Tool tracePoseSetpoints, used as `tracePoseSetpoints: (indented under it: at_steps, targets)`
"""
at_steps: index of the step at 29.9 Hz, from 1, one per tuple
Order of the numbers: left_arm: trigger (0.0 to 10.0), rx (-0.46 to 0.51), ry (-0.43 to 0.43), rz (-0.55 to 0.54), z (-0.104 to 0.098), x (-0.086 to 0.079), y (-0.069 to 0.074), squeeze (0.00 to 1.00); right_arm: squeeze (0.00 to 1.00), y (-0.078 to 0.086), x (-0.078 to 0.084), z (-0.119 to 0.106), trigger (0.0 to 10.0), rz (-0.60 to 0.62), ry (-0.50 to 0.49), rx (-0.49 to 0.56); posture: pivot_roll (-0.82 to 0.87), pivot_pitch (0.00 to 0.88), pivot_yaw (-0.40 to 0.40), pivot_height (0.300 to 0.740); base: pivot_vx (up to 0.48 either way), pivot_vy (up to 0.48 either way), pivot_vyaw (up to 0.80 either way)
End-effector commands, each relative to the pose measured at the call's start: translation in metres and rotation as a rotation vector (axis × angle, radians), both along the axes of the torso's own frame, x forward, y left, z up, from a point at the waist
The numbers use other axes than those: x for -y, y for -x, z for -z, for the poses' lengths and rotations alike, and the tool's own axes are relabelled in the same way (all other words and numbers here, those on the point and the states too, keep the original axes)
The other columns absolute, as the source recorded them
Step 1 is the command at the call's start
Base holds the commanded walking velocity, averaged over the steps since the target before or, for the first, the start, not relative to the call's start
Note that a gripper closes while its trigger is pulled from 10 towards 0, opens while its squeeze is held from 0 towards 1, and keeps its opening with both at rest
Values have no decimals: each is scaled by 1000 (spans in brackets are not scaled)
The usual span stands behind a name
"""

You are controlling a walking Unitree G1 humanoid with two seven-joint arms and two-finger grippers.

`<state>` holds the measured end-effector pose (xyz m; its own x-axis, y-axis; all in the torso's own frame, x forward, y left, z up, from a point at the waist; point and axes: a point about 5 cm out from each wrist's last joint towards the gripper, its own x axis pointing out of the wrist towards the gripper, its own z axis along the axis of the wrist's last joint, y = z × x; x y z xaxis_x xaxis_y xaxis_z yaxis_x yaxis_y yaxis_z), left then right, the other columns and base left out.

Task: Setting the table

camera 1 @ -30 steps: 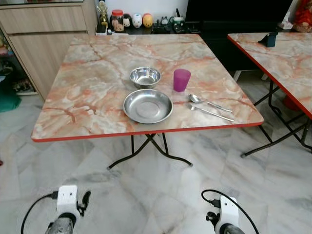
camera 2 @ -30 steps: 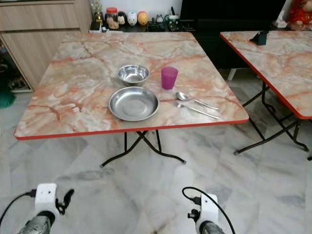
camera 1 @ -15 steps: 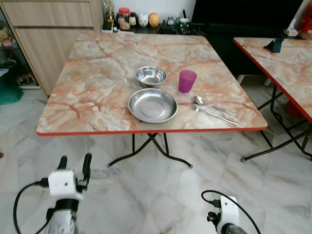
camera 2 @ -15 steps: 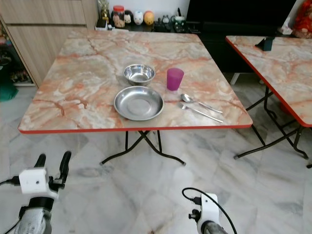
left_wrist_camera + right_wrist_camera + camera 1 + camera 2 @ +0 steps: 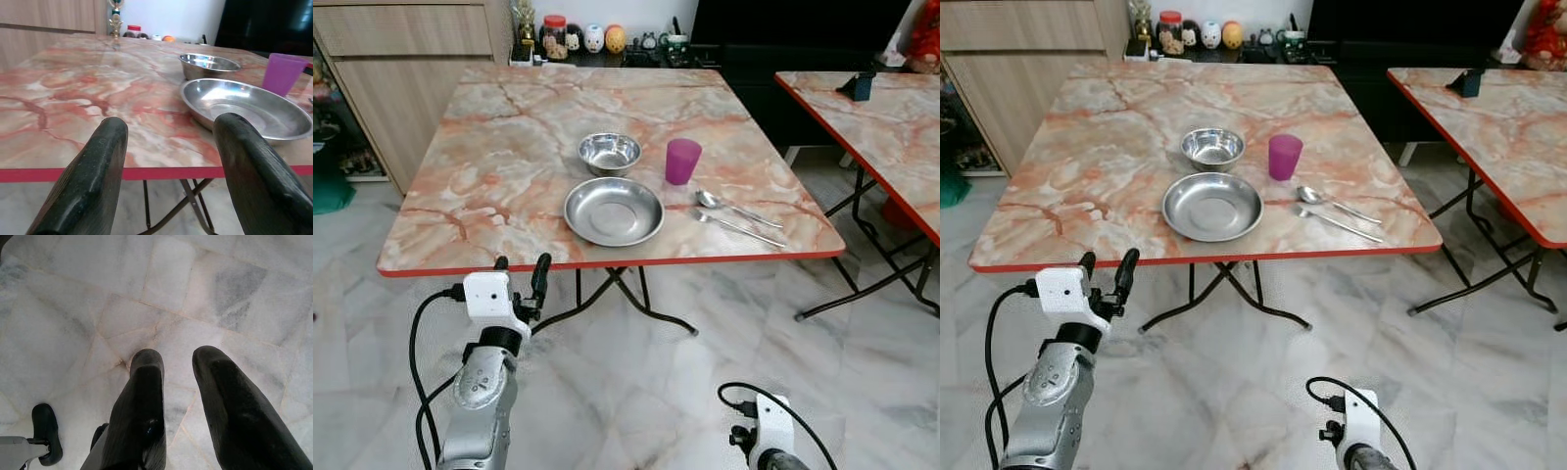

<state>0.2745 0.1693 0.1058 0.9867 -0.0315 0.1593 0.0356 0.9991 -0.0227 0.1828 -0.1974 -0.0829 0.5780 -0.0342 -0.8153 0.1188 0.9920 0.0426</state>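
On the marble-patterned table [image 5: 489, 186] lie a steel plate [image 5: 613, 211], a steel bowl [image 5: 609, 153] behind it, a purple cup [image 5: 682, 162] to the right, and a spoon [image 5: 724, 204] and fork [image 5: 736, 226] further right. My left gripper [image 5: 521, 269] is raised just before the table's red near edge, left of the plate, open and holding nothing. In the left wrist view the plate [image 5: 247, 105], bowl [image 5: 209, 63] and cup [image 5: 282, 73] lie ahead of its fingers [image 5: 100, 161]. My right gripper [image 5: 178, 357] hangs low over the floor, fingers slightly apart.
A second marble table [image 5: 881, 117] stands to the right with a gap between. A wooden cabinet [image 5: 401, 69] is at the back left, and jars and figurines [image 5: 578, 39] sit behind the table. Black folding legs [image 5: 617, 294] stand under the table on the marble floor.
My left arm has risen from low by the floor to the table's near edge. The camera has shifted a little. The right arm stays hanging.
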Motion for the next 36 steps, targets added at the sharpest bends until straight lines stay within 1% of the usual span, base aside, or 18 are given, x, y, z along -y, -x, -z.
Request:
tracePoseSetpoints:
  at_steps: [1,2,3,6,11,20,36]
  targets:
    - [10000,-19,-31,21,1,2,-2,0,0,-1,1,-1,10000,18,1,7,118,0,-81,740,0,0,0]
    - [10000,-20,-36,24,1,2,-3,0,0,-1,1,-1,10000,18,1,7,118,0,-81,740,0,0,0]
    - [10000,-17,-75,38,1,2,-2,0,0,-1,1,-1,10000,25,1,10,125,0,-78,740,0,0,0]
    - [10000,-18,-67,41,1,2,-1,0,0,-1,1,-1,10000,21,0,12,124,0,-78,740,0,0,0]
    - [10000,-27,-81,47,2,2,-1,0,0,-1,1,-1,10000,11,1,11,123,0,-78,740,0,0,0]
    - [10000,-16,-80,46,-2,1,-4,0,0,-2,1,-1,10000,4,4,10,127,0,-81,740,278,0,0]
    - [10000,-21,-79,44,-2,0,-7,0,0,-4,1,-2,10000,-5,3,12,133,0,-84,740,291,0,0]
